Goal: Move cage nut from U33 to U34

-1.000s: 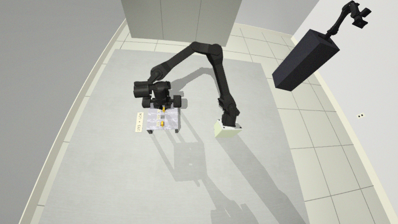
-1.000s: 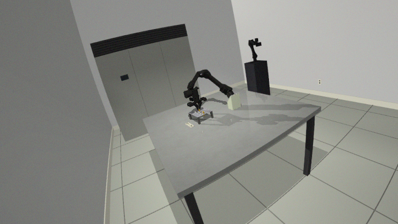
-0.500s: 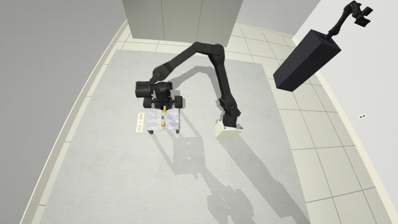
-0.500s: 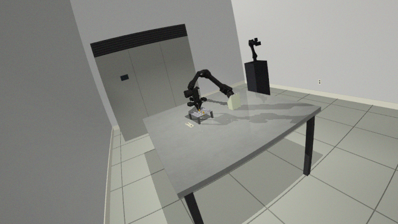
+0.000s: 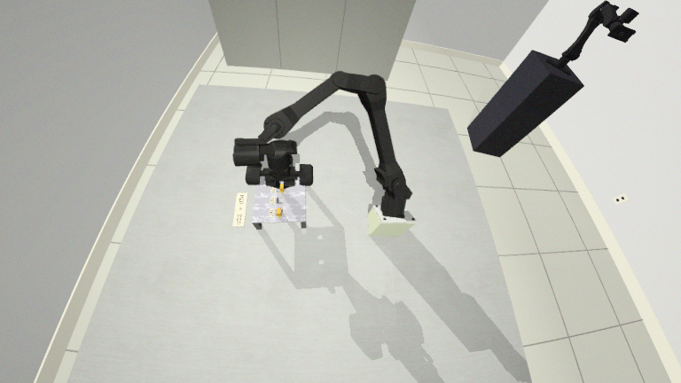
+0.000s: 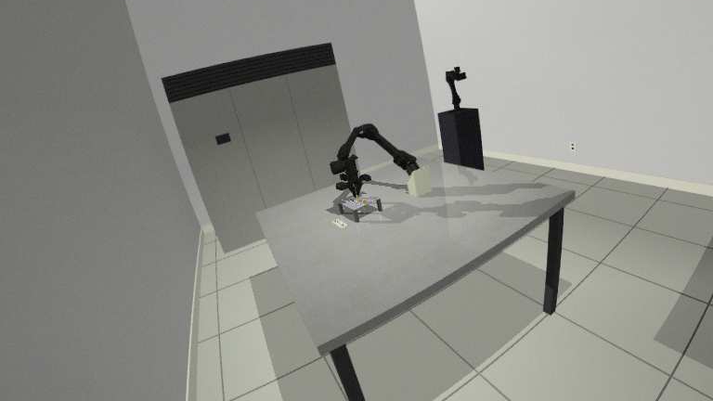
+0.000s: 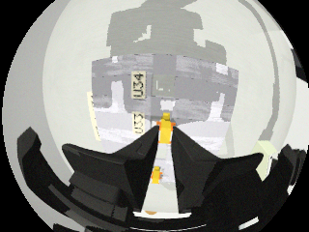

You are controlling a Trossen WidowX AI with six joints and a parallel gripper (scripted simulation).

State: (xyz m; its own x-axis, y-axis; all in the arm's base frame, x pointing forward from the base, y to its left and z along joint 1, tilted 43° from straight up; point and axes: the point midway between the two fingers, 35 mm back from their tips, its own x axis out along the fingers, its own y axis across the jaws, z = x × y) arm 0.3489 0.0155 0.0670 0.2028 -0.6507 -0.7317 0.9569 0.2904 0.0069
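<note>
Holding the yellow-orange cage nut (image 5: pixel 281 187) (image 6: pixel 357 197) (image 7: pixel 165 133) pinched between its fingertips, the gripper (image 5: pixel 281 186) (image 6: pixel 357 196) (image 7: pixel 165 130) is at the rail plate (image 5: pixel 296 203) (image 6: pixel 345 201) (image 7: pixel 195 87). Grasping looks done, and extraction probably is too: the plate's shadow in the top view carries two bright squares, suggesting two open holes. In the wrist view the nut overlaps the area beside the U33 label (image 7: pixel 137 120), but its height and exact position over the holes cannot be told. Hole U34 (image 7: pixel 163 86) is unfilled, so placing, pressing in square, opening both spring wings underneath, releasing and backing away all remain. The other nut (image 5: pixel 278 211) (image 6: pixel 364 200) (image 7: pixel 155 175) appears seated in the plate; its wings are not discernible. As for materials, the plate is a flat, roughly square sheet, streaked lilac-grey and white like brushed metal, on short dark legs. Each nut reads as a small blocky body, the held one showing orange edges at its sides. The gripper's fingers are matte black and taper to narrow tips. A flat cream note (image 5: pixel 239 211) (image 6: pixel 339 224) (image 7: pixel 93 116) lies beside the plate on the faintly mottled grey surface (image 5: pixel 176 308) (image 6: pixel 421 249), while a pale yellow-green angular block (image 5: pixel 391 229) (image 6: pixel 420 183) (image 7: pixel 264 157) supports the arm.
</note>
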